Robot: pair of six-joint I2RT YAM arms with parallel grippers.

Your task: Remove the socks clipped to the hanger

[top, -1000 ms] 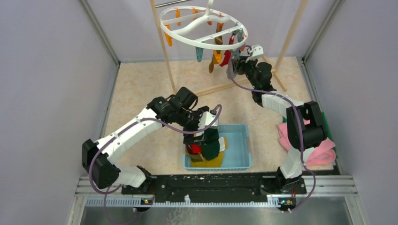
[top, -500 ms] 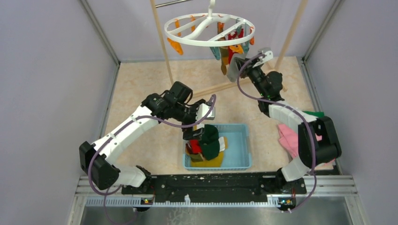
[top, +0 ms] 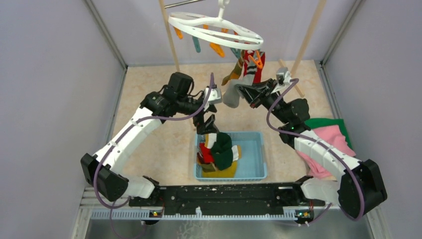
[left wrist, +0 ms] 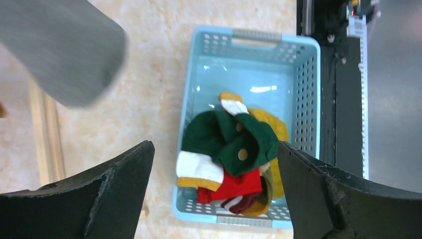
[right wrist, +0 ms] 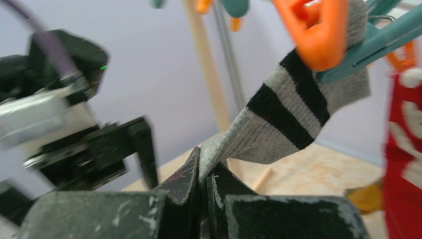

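Note:
The white ring hanger (top: 215,30) hangs tilted at the top, with orange and teal clips. A red sock (top: 258,67) and an olive/brown sock (top: 235,74) hang from it. My right gripper (top: 242,92) is shut on the grey sock (top: 232,96) with black stripes (right wrist: 278,122), which an orange clip (right wrist: 318,35) still holds; the sock is stretched taut. My left gripper (top: 208,115) is open and empty above the light blue basket (top: 254,149). The basket holds green, red and mustard socks (left wrist: 234,154).
The wooden rack frame (top: 171,50) with its floor bar (top: 229,94) stands at the back. Pink and green folded cloths (top: 331,139) lie at the right under my right arm. Grey walls close in both sides.
My right gripper has pulled the grey sock toward me, tilting and swinging the hanger. My left gripper has risen higher above the basket and moved back.

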